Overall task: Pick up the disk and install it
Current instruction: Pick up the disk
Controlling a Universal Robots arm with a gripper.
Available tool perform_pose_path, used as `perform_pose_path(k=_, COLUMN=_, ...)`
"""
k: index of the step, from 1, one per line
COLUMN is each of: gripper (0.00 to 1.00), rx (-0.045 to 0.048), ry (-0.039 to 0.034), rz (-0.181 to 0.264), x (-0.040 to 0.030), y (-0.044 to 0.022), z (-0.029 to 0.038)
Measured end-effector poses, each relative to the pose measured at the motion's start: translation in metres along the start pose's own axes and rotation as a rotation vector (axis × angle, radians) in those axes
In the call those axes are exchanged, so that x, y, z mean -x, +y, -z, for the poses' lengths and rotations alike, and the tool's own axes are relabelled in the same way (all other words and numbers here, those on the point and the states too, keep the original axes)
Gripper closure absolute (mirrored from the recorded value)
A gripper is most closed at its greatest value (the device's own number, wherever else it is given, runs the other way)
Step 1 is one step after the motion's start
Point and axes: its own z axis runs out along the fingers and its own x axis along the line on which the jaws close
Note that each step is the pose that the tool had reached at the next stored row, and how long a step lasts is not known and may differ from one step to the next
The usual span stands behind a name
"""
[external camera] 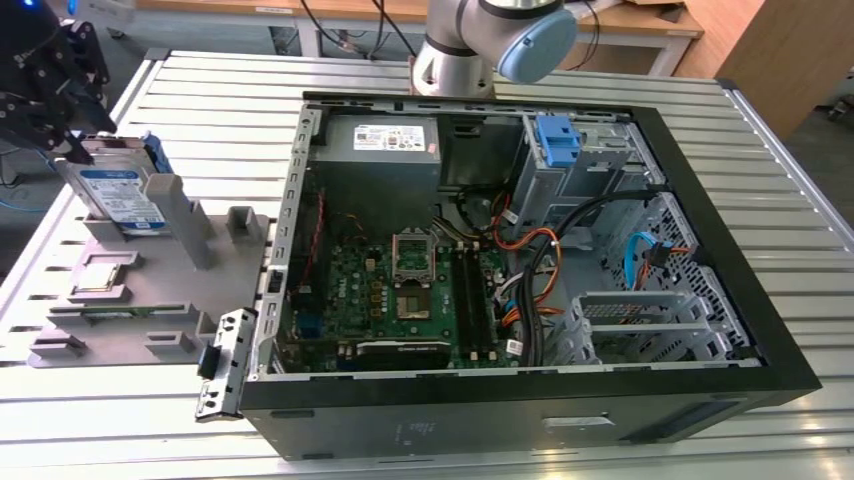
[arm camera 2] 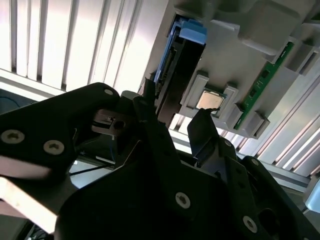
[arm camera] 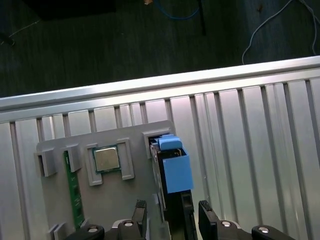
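Over at the exterior view's left, the disk (external camera: 120, 195) stands on edge in its slot in the grey holder (external camera: 147, 300) on the slatted counter (external camera: 761, 140), well apart from the open computer case (external camera: 534, 250). The end effector (external camera: 64, 140) hangs right above the disk's upper edge! In the first wrist view its fingers (arm camera: 207, 220) are partly open, one on either side of the blue-railed disk, with gaps showing and nothing gripped, the processor chip (arm camera: 106, 159) sitting in the holder just beside.
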Motion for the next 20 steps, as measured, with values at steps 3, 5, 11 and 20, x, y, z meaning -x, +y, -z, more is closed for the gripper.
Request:
perform_pose_path(k=3, gripper=0.47, rx=0.0017, ry=0.0003, rz=0.024, x=0.0000, y=0.0000, z=-0.0010)
perform_pose_path(k=5, gripper=0.47, rx=0.0027, ry=0.0006, rz=0.038, x=-0.0001, y=0.0001, z=-0.0015)
perform_pose_path(k=11, gripper=0.47, rx=0.0046, ry=0.0018, rz=0.066, x=-0.0003, y=0.0001, z=-0.0037)
perform_pose_path(k=20, gripper=0.47, rx=0.0062, ry=0.0025, rz=0.087, x=-0.0007, y=0.0001, z=-0.0101)
